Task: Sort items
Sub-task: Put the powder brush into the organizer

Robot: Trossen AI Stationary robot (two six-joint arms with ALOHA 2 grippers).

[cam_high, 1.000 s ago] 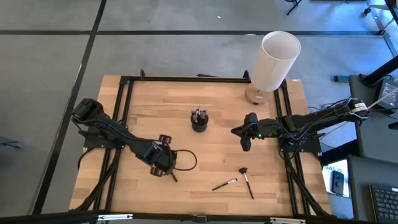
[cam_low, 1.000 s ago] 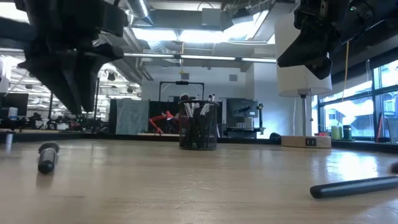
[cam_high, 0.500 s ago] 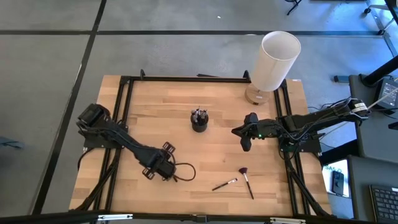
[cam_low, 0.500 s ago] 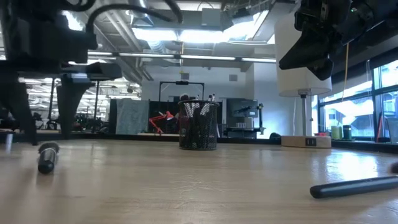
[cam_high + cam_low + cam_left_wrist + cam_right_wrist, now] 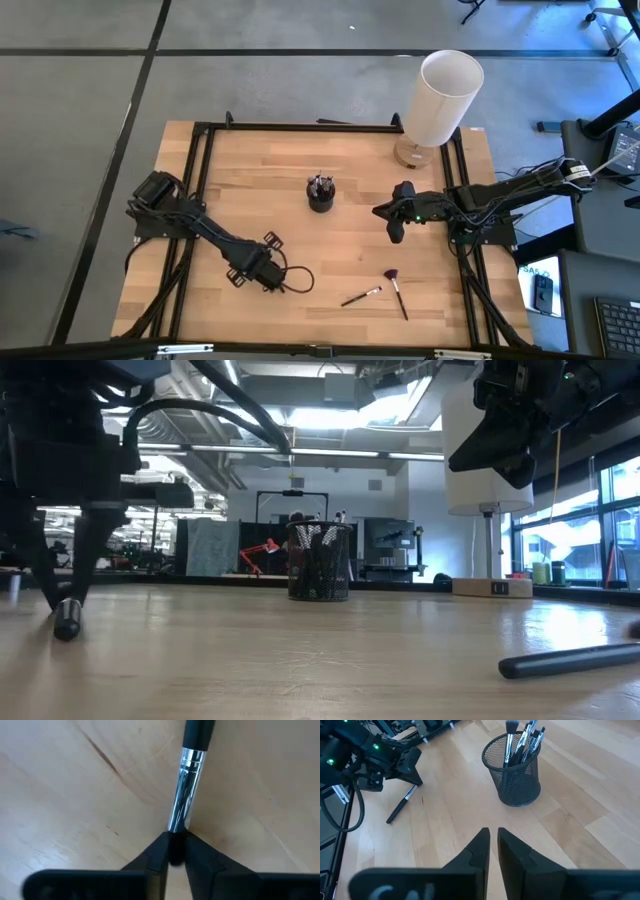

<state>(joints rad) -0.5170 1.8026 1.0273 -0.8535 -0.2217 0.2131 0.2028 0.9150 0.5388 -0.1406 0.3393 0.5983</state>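
Note:
A thin brush [image 5: 189, 790] with a black handle and a shiny ferrule lies on the wooden table [image 5: 250, 180] at the near left. My left gripper [image 5: 174, 851] stands over it, pointing down and shut on it; the right wrist view shows that gripper [image 5: 411, 776] at one end of the brush [image 5: 399, 808]. A black mesh cup [image 5: 320, 193] at mid-table holds several brushes upright. Two more brushes lie flat near the front right: a plain one [image 5: 360, 296] and a fan-headed one [image 5: 396, 288]. My right gripper [image 5: 493, 845] hovers shut right of the cup, with nothing in it. My left gripper pinches the brush at the end of its ferrule [image 5: 175, 826], between the two fingertips. The fingers come from above, pointing steeply down, one on each side of the brush. In the low view the brush's end [image 5: 67, 622] rests on the table between the fingers.
A tall white cylinder [image 5: 440, 100] on a wooden base stands at the table's far right corner. A black frame rail [image 5: 200, 190] runs along the left and far edges. Bare wood lies between the cup and the near edge.
My left gripper has come down onto the brush at the near left and rolled about its own axis. Its fingers were partly open, then shut on the brush, which stays on the table. My right arm has kept still.

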